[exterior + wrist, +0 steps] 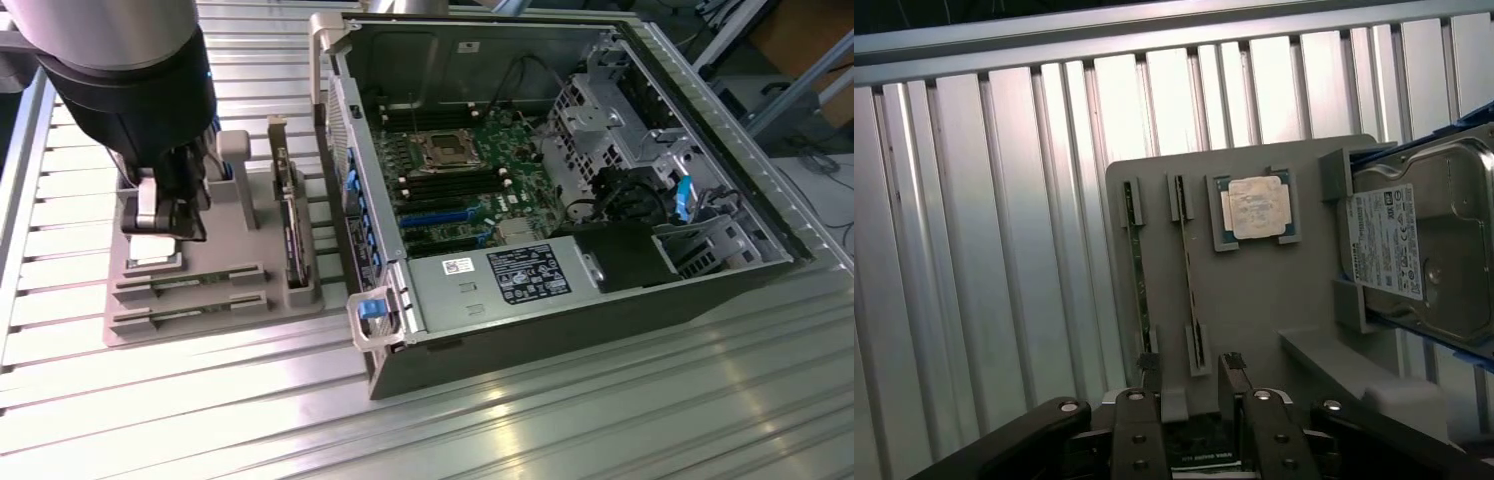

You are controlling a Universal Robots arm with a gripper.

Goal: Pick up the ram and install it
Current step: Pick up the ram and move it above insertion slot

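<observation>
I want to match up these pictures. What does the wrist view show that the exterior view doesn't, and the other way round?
Wrist view: the CPU and hard drive on the holder, with the ram lined up with the open gripper. Exterior view: the computer, its motherboard and a card standing upright. Both: the holder and gripper.
</observation>
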